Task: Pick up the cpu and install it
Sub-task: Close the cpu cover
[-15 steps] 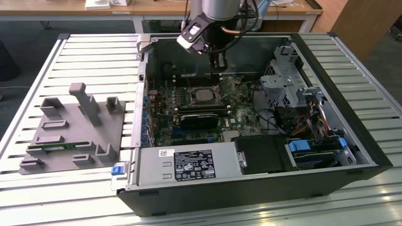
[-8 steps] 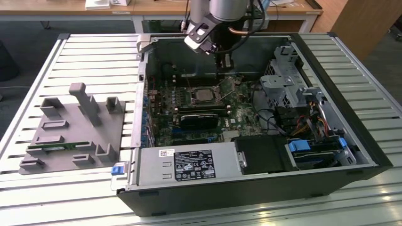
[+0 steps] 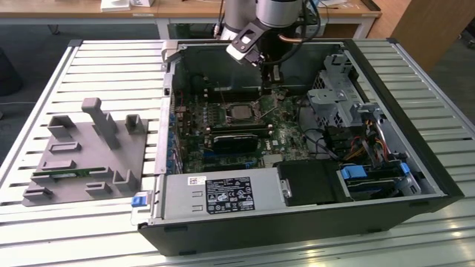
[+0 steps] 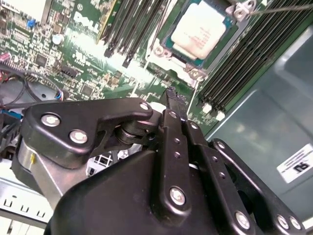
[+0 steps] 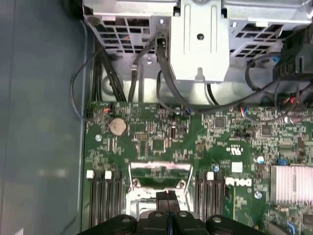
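Slatted table — tray, computer case

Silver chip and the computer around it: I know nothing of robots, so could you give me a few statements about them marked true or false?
1. The chip sits in the socket on the green board. True.
2. The pincer holds the chip. False: it is shut on nothing, above the board near the socket.
3. The grey tray lies inside the computer case. False: it lies on the table, to the exterior view's left of the case.
4. A green memory stick lies on the tray. True.
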Robot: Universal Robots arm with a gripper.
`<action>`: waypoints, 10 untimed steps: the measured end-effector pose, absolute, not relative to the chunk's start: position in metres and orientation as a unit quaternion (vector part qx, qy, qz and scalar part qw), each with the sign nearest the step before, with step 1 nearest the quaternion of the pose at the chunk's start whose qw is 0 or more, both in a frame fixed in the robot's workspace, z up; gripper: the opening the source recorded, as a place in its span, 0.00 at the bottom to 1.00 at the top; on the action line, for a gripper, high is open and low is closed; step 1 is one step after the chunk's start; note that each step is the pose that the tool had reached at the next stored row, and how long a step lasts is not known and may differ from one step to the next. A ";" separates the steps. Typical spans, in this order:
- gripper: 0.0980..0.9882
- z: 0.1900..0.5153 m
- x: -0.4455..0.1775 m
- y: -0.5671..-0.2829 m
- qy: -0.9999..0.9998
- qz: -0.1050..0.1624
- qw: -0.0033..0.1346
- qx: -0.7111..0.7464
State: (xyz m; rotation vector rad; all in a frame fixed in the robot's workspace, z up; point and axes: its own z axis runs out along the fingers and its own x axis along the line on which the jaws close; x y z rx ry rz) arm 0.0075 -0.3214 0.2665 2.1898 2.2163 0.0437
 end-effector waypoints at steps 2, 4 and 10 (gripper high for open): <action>0.02 0.266 0.010 -0.321 0.711 0.014 0.013 0.703; 0.02 0.265 0.012 -0.321 0.711 0.014 0.013 0.703; 0.02 0.263 0.018 -0.320 0.711 0.014 0.013 0.703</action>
